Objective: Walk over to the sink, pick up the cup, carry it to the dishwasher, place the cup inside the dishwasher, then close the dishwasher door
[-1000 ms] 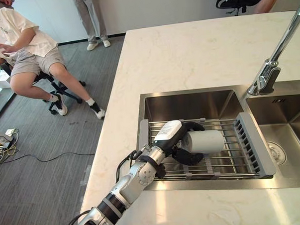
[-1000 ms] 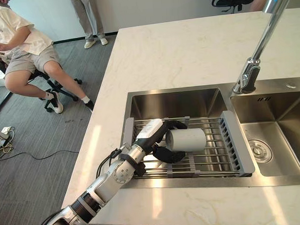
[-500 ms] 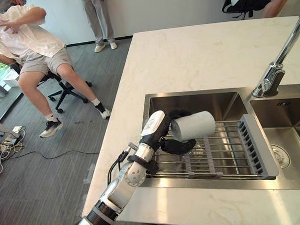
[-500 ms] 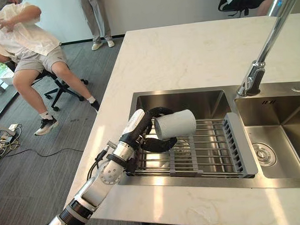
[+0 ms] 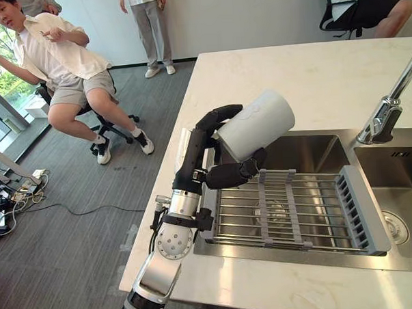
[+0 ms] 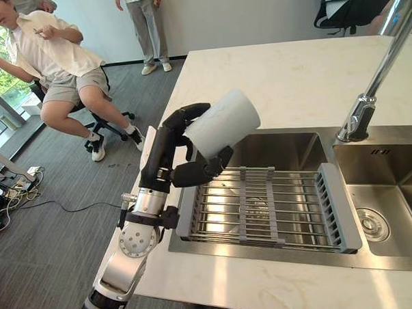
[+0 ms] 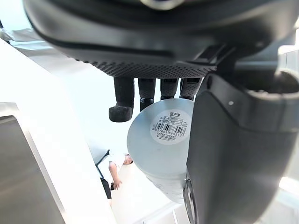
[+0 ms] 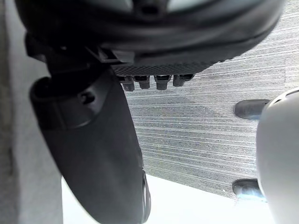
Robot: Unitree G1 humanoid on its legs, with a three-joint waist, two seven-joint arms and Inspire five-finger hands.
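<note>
Pale grey and smooth, the cup (image 5: 254,125) sits in my left robot hand (image 5: 200,144), which is closed round it. My fingers (image 5: 221,115) curl over its upper side and my thumb (image 5: 234,172) presses against it from below. The cup is tilted, with the end nearest my palm low and the far end raised toward the faucet (image 5: 385,116). In my left wrist view its flat round base, with a printed label, faces the camera just past my fingertips.

The cup hangs in the air above the left end of the steel sink (image 5: 305,150), clear of the wire rack (image 5: 290,209) that lies across that basin. It touches nothing but my robot hand. The sink is set into a pale marble bench (image 5: 291,75), and a second basin lies to the right of the rack.

My right robot hand (image 8: 140,37) shows in its own wrist view, over the grey carpet floor (image 5: 60,257). It is open.

Well apart from the bench, a person (image 5: 58,58) in a light shirt and shorts sits on an office chair to the left. Another person (image 5: 149,27) stands by the far wall.
</note>
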